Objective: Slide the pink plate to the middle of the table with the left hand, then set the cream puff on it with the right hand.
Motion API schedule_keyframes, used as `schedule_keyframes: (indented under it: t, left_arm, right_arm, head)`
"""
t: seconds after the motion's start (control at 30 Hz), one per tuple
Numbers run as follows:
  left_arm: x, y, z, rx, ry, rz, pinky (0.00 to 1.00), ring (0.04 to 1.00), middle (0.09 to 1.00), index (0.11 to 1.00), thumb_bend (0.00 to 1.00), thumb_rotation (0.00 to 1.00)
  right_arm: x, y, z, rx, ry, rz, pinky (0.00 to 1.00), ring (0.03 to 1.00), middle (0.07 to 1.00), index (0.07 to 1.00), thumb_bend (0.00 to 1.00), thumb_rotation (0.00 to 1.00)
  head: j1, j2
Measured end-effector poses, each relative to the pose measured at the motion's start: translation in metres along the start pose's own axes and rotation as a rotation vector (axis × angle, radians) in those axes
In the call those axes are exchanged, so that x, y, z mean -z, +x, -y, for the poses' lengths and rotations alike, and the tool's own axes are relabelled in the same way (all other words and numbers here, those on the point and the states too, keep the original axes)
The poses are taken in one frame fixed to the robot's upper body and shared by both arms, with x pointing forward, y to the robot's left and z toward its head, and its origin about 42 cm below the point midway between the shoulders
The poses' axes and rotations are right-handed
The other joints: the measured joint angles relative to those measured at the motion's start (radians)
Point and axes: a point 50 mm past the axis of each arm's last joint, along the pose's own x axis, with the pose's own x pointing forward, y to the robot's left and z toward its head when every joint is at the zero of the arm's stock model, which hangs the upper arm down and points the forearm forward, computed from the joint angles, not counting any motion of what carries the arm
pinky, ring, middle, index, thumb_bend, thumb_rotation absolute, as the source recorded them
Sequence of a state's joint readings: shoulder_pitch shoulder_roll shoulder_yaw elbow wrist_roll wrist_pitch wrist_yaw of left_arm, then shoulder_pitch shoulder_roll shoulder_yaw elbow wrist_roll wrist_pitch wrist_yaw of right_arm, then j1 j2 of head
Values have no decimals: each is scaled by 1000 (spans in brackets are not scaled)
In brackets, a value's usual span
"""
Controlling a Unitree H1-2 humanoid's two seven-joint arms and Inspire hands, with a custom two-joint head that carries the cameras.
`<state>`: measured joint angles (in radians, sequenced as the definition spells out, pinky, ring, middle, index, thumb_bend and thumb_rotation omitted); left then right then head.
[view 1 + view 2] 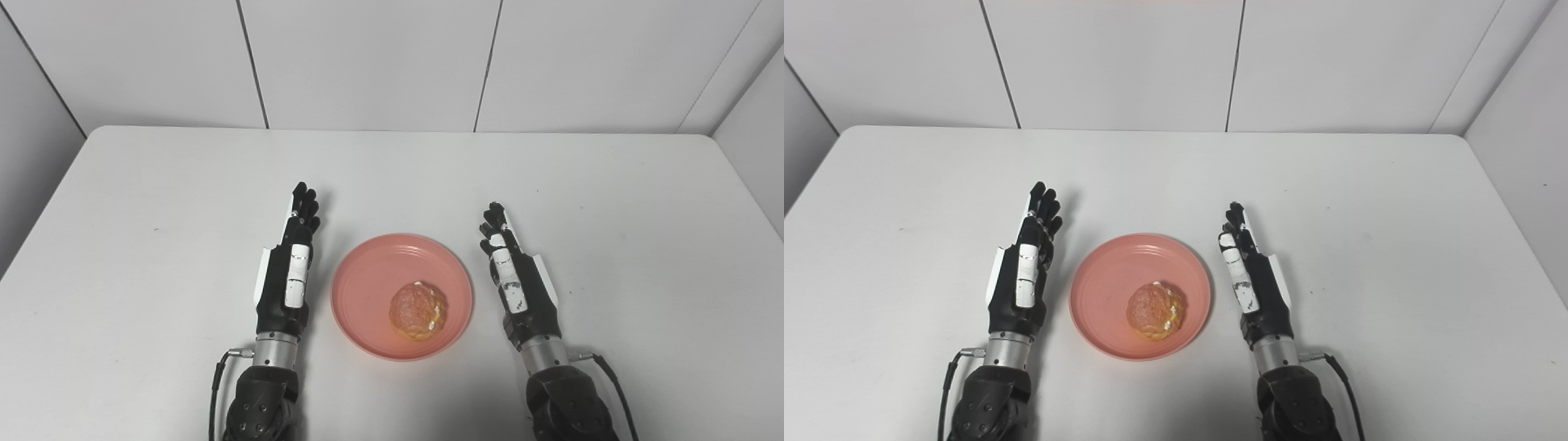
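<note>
Both hands lie low in the frame, either side of the plate (367, 288), holding nothing. Left hand (288, 275) sits left of centre, fingers (304, 202) straight, held close side by side and pointing up the picture; its grasp is empty and slack. Right hand (520, 285) mirrors it right of centre, fingers (495, 220) likewise extended and empty, though they may curl slightly at the tips, which is hard to judge from above. Neither hand touches the plate; each is just beside its rim. On the pink plate, near the lower middle of the frame, rests the puff (418, 310), toward the plate's lower right part. Beyond, the table (392, 171) runs to the white wall (367, 61) along the top.
</note>
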<state>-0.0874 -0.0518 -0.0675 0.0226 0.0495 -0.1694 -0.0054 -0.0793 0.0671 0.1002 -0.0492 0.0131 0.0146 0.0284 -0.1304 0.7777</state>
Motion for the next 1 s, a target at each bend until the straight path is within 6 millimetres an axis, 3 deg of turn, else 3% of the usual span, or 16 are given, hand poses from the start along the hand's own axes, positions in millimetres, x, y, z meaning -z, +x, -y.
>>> schedule_keyframes:
  t: [0.6,1.0]
  left_arm:
    - [4,-3,3,14,5,-96,1000,1000,1000,1000,745,1000]
    - [-4,-8,2,47,-16,-128,1000,1000,1000,1000,732,1000]
  right_arm:
    - [0,0,1,14,-5,0,1000,1000,1000,1000,661,917]
    - [-5,-3,0,22,-23,17,1000,1000,1000,1000,654,927]
  head:
    - [0,5]
    - [-2,5]
